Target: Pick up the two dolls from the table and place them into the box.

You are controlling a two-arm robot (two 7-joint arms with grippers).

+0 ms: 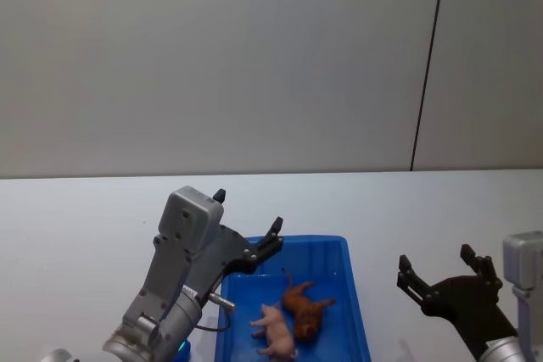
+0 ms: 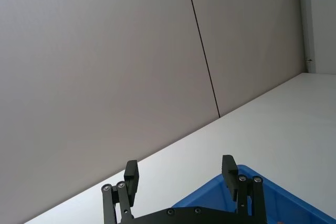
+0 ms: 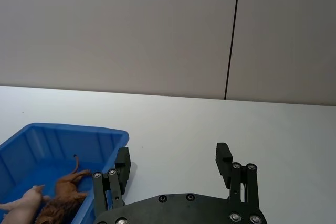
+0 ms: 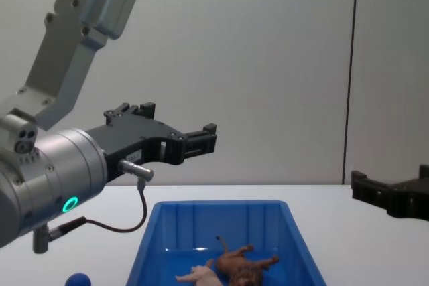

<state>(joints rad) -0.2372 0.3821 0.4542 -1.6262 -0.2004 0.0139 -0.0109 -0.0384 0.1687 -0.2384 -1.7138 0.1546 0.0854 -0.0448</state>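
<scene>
The shaggy reddish-brown four-legged toy figurine (image 1: 303,311) and the smooth pale pink toy figurine (image 1: 276,331) are lying close together on the floor of the bright blue ribbed plastic bin (image 1: 352,294), which is sitting on the plain white tabletop (image 1: 441,209). The left gripper (image 1: 248,211) is hovering above the bin's far left corner and the right gripper (image 1: 435,258) is hanging over the table to the bin's right, both spread wide and carrying nothing. Both dolls are looking light and slightly yielding, the pink one probably slippery, so a pinch across the torso, rather than the thin legs or tail, is looking safest
</scene>
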